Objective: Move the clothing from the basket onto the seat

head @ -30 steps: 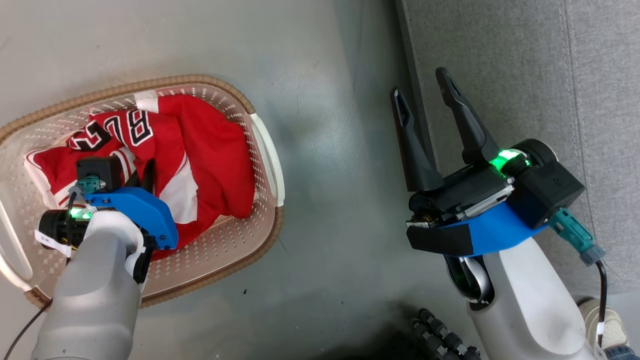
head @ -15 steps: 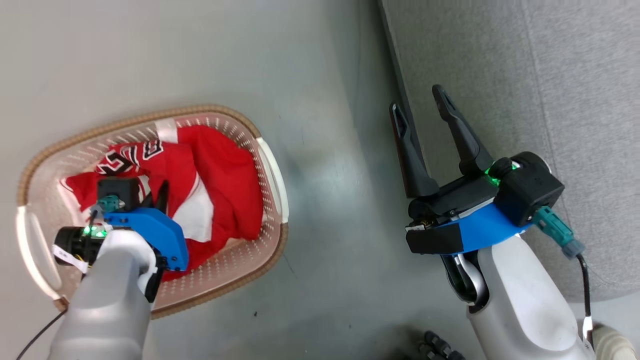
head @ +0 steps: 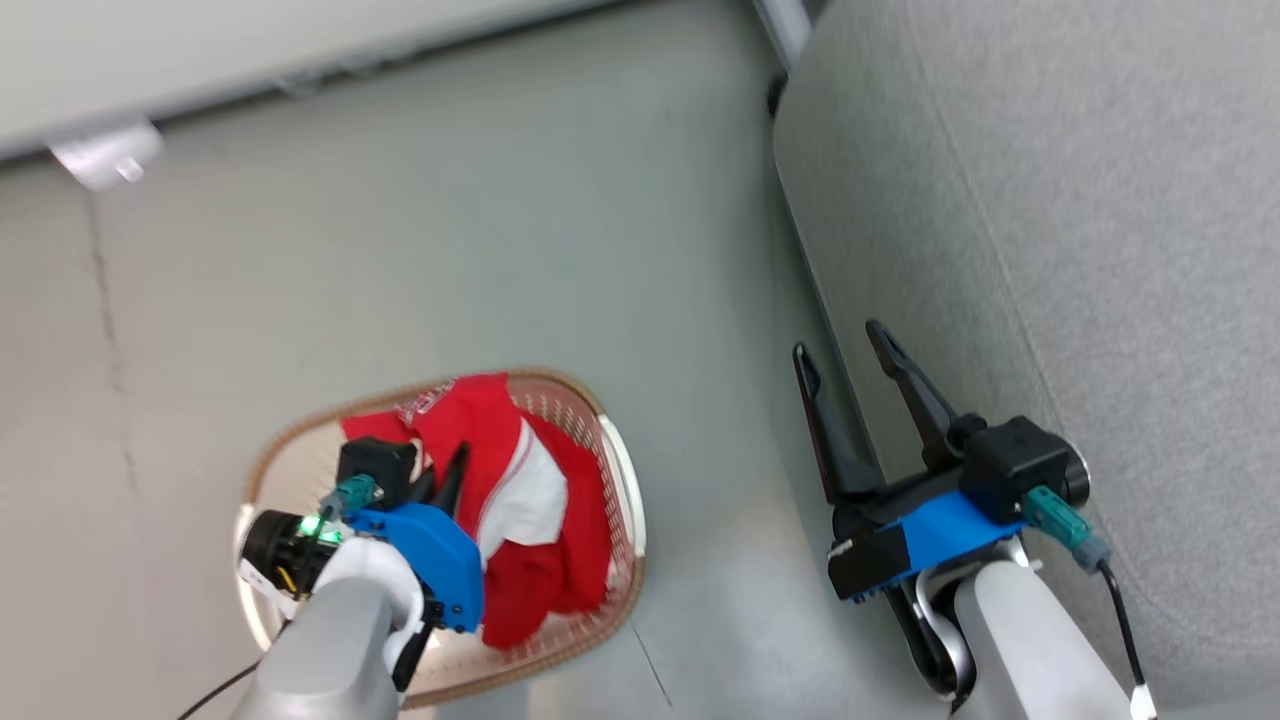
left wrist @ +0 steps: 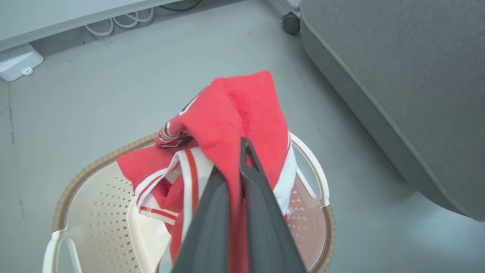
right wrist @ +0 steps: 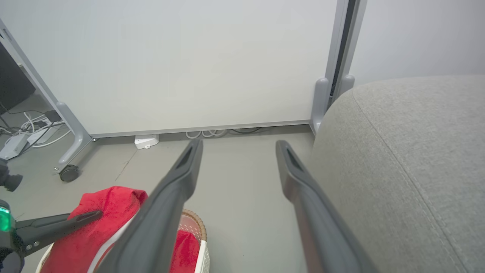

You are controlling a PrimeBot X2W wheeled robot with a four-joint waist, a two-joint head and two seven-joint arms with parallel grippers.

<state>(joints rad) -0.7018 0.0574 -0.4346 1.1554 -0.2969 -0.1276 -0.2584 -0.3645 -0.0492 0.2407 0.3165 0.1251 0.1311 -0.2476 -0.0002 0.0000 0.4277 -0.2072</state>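
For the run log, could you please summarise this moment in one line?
left end effector: shut on clothing, above basket | right end effector: open, beside seat | clothing not yet on seat

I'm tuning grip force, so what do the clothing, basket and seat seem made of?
The clothing looks like soft matte jersey knit, hanging in limp folds. The basket seems smooth moulded plastic: perforated walls, woven-look brown rim. The seat looks upholstered in matte coarse-weave grey fabric with a stitched seam.
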